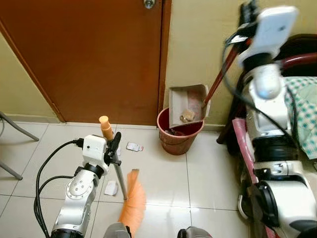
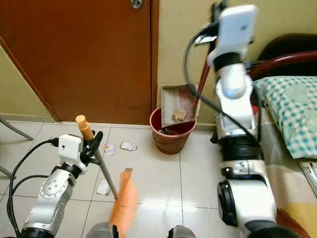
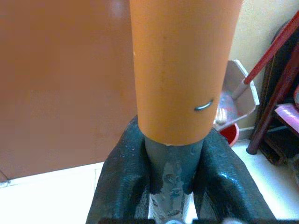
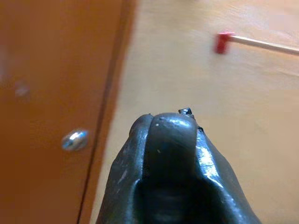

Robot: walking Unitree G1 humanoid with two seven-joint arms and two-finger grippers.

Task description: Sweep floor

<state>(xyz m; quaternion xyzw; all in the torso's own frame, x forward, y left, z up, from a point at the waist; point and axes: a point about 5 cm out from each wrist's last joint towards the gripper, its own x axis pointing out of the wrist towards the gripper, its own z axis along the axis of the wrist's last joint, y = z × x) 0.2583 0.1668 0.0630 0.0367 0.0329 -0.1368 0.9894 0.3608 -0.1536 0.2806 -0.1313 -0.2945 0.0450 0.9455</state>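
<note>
Black fingers of the left pincer (image 1: 115, 147) squeeze the broom (image 1: 132, 203) high up its handle. The raised right pincer (image 2: 214, 11) grips the dustpan (image 1: 187, 105), tipped over the red bin (image 1: 179, 133).

**Around the room: what stands by**

Ahead of you stands a closed brown wooden door (image 1: 94, 54) with a round silver metal knob (image 1: 149, 4) near its right edge, set in a pale yellow painted wall (image 1: 198, 44). A darker brown door frame (image 1: 164, 59) runs down the door's right side to the glossy cream floor tiles (image 1: 208, 168). On your far left you see two thin grey metal legs (image 1: 12, 130) of some piece of furniture, slanting onto the tiles. On your right lies a bed with a green-and-white checked pillow (image 2: 292, 116), backed by a dark curved wooden headboard (image 2: 287, 44).
</note>
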